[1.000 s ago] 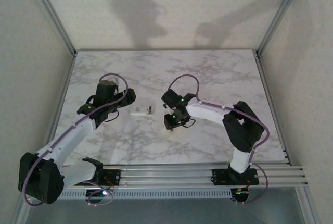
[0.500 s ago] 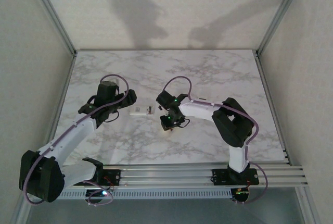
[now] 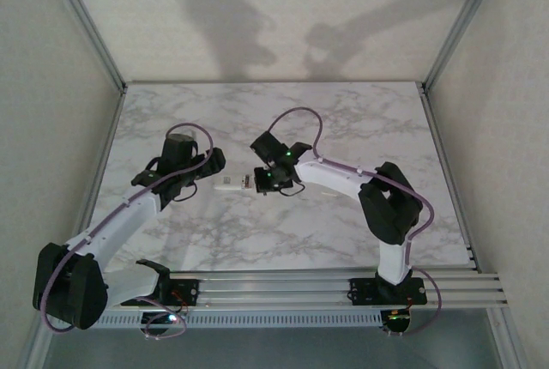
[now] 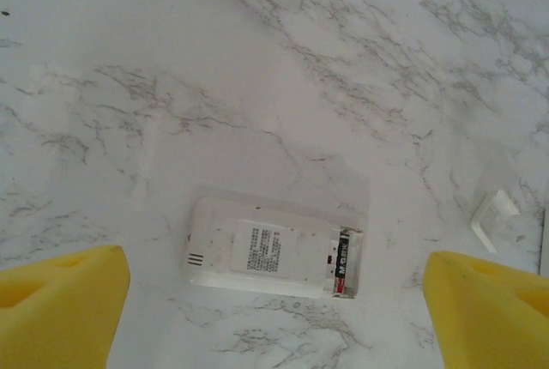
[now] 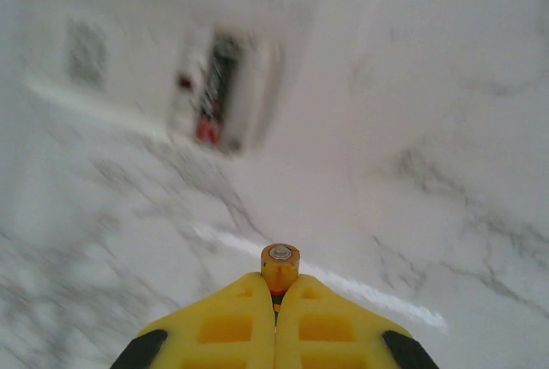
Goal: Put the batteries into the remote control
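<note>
The grey-veined white marble worktop [image 3: 360,120] lay open from the white slab remote control [image 4: 257,249] out to every edge. The right gripper [image 5: 276,287] had swung in from nearer the bases to just right of the remote, its jaws clamped on a coppery-orange cylindrical battery [image 5: 280,264]. The left gripper [image 4: 274,300] hung over the remote, jaws wide apart. A dark battery [image 4: 342,262] sat in the remote's open bay.

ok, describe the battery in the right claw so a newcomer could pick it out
On the marble table, find the white remote near the middle; the right claw hangs beside its open end. The battery is the coppery-orange stub with a silver cap poking from the shut yellow fingers. The other battery, dark with a red end, lies in the remote's compartment.
</note>
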`<state>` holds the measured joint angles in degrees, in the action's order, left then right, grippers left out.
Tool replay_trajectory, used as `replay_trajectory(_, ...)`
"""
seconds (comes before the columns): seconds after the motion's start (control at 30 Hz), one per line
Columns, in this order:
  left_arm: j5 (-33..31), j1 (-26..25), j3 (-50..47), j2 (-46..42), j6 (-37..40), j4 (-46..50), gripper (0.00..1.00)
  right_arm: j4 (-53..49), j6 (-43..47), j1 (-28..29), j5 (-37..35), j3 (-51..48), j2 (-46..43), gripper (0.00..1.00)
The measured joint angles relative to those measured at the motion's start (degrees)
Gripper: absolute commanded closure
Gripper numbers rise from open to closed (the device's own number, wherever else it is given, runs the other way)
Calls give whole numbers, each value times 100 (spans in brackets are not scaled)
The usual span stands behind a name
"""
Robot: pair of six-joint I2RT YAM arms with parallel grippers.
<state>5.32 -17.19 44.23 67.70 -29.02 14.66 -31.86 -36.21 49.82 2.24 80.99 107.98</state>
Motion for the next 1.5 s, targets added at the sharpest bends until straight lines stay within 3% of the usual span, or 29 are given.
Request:
replay_trajectory(0.2, 424, 22, 92, 901, -15, -24, 13, 590, -942, -46, -251, 531, 348, 93)
replay_trajectory(0.37, 586, 44, 216, 1526, -11, 66, 15, 721, -1152, -44, -461, 920, 1014, 92)
replay_trajectory(0.57, 629, 59, 223, 1539, -11, 63, 15, 699, -1163, -44, -570, 1095, 1412, 90)
replay_trajectory(1.5, 627, 118, 221, 1386, -17, 63, 15, 702, -1261, 55, -570, 1080, 1478, 81)
